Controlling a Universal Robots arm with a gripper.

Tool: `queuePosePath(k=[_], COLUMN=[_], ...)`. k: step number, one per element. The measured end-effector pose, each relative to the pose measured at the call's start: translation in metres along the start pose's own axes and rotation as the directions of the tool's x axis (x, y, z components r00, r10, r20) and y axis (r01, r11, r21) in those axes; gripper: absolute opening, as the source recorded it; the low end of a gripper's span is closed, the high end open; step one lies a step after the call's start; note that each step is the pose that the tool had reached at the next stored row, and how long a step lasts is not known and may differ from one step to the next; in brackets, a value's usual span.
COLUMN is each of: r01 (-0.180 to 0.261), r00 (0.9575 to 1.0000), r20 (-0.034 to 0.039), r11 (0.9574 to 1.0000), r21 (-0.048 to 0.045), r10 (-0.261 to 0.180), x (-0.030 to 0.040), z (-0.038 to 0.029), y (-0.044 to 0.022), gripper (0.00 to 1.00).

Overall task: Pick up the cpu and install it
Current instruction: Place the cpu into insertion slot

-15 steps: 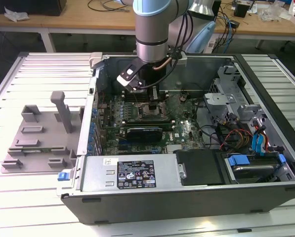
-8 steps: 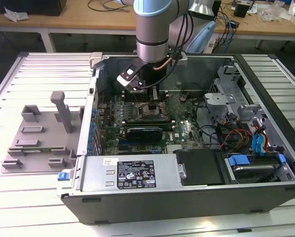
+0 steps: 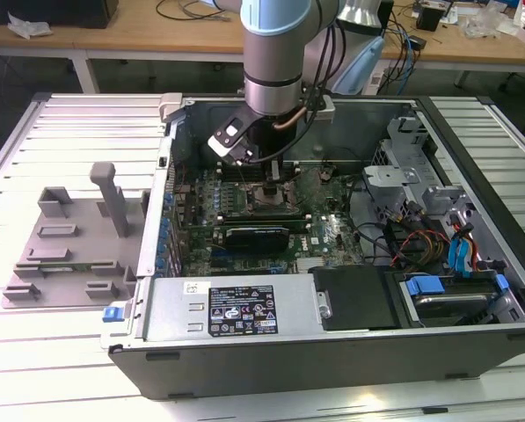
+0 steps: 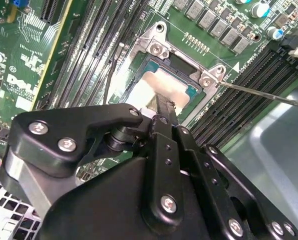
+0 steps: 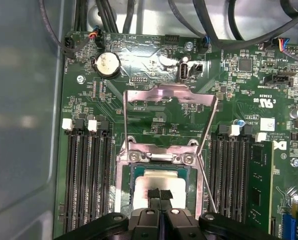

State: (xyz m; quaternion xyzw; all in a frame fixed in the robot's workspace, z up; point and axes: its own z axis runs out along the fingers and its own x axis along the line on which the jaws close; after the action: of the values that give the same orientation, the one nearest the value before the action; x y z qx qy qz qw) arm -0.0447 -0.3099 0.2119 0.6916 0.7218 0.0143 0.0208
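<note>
1. Your gripper (image 5: 159, 195) hangs low inside the computer case (image 3: 332, 365). Its fingertips are pressed together with no gap, and they grip nothing that shows.
2. The cpu (image 5: 156, 181) lies flat in the socket frame (image 5: 123, 185), directly under those tips. You cannot tell whether they touch its shiny top.
3. The load plate (image 5: 168, 97) stands swung up and the lever (image 5: 207, 150) is released, which leaves the socket open.
4. The chip looks squarely seated, so the closed tips probably serve to steady it rather than carry it. It is not yet clamped.
</note>
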Motion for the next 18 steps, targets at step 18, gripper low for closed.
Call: queuePosePath(k=[18], r01=[-0.019], r00=[0.9998], r20=[0.0009], r11=[0.9998], r21=[0.0039], r10=[0.019], x=[-0.0004], z=[0.0107], y=[-0.0008], gripper=[0.11])
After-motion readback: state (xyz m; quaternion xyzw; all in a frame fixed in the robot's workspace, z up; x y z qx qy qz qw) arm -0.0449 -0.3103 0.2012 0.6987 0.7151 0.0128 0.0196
